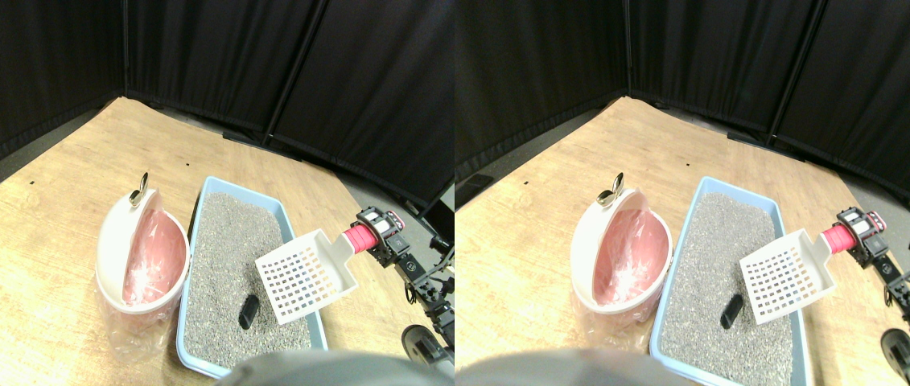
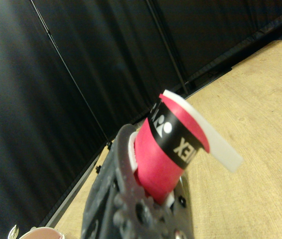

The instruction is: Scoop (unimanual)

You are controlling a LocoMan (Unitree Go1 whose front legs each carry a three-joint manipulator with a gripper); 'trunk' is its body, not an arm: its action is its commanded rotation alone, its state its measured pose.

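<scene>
Nearest the robot, a small dark lump (image 1: 248,312) lies on the grey litter in the front part of a pale blue litter tray (image 1: 195,217), which sits on a wooden floor (image 1: 28,233). Just above the litter and beside the lump hangs a white plastic scoop (image 1: 306,275) with a square, slotted grid blade, tilted with its front edge lower toward the tray's right wall; nothing shows on the blade. Its handle (image 1: 358,237) is thick and wrapped in pinkish red, with a black band of white lettering in the wrist view. The right tool (image 1: 381,231) is pinched on that handle, and the wrist view shows the red wrap seated in the dark jaw frame (image 2: 123,199). Left of the tray, touching its wall, stands a white round bin (image 1: 113,241) lined with a pink plastic bag, its swing lid tipped up, and a small metal clip (image 1: 138,191) on its far rim. Black curtains (image 1: 205,56) close off the back.
</scene>
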